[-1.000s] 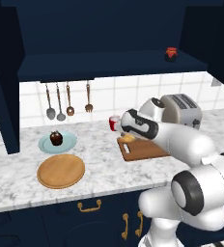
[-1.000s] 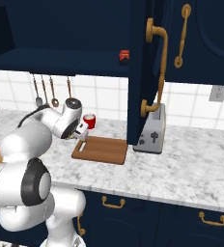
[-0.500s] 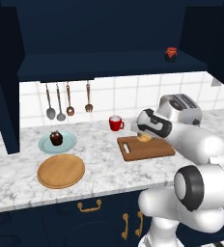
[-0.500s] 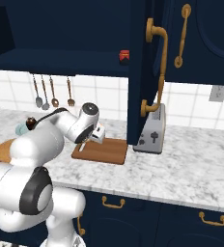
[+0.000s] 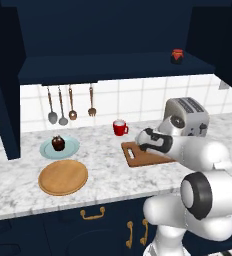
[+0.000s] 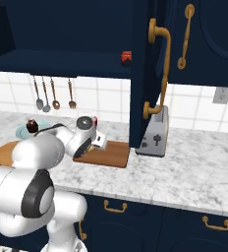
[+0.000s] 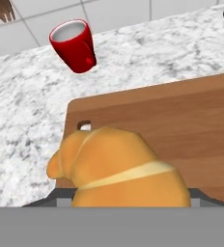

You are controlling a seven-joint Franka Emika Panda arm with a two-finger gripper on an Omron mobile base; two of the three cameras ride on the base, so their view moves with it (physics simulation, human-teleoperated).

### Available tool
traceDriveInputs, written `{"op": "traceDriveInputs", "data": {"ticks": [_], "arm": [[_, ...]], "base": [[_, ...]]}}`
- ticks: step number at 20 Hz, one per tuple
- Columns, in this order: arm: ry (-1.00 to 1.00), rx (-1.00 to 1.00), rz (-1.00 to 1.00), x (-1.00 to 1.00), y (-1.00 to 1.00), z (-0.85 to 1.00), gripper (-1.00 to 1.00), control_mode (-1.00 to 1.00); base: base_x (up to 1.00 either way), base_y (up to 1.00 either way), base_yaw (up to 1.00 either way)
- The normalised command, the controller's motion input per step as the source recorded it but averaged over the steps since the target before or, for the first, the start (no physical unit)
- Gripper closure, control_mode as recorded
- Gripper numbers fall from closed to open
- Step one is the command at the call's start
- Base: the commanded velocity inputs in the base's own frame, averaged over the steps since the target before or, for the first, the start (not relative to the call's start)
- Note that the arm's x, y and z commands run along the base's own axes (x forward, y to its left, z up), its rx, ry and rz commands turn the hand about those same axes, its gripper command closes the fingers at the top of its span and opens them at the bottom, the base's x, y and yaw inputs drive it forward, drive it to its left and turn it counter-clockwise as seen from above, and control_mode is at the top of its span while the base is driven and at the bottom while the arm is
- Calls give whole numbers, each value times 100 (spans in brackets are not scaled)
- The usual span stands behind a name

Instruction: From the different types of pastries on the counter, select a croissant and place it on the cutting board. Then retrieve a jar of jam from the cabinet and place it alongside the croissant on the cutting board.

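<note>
The golden-tan croissant point(image 7: 119, 169) sits between my fingers, close to the hand camera, with my gripper point(image 7: 128, 200) shut on it. It hangs low over the slot-handle end of the brown cutting board point(image 7: 181, 120); I cannot tell whether it touches the wood. In the base views my gripper point(image 5: 141, 143) point(image 6: 99, 141) is at the left end of the cutting board point(image 5: 133, 158) point(image 6: 111, 156). The jar of jam point(image 5: 177, 56) point(image 6: 127, 58) stands on the shelf of the navy cabinet point(image 5: 113, 65). The chocolate pastry point(image 5: 58, 143) rests on a pale blue plate on the counter point(image 5: 103, 165).
A red mug point(image 5: 120, 128) point(image 7: 74, 46) stands behind the board's left end. A silver toaster point(image 5: 188, 115) point(image 6: 153, 135) is right of the board. A round wooden plate point(image 5: 63, 177) lies front left. The open cabinet door point(image 6: 157, 74) hangs above the toaster. Utensils point(image 5: 70, 102) hang on the tiled wall.
The arm has carried the croissant to the right and down, from beside the red mug to low over the board's handle end.
</note>
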Motion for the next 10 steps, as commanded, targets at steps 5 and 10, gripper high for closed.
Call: {"op": "traceDriveInputs", "data": {"ticks": [5,10], "arm": [[-2,-3,0,16,0,-14,100,-100],[0,0,0,17,-1,-13,100,-100]], "base": [[0,0,0],[0,0,0]]}}
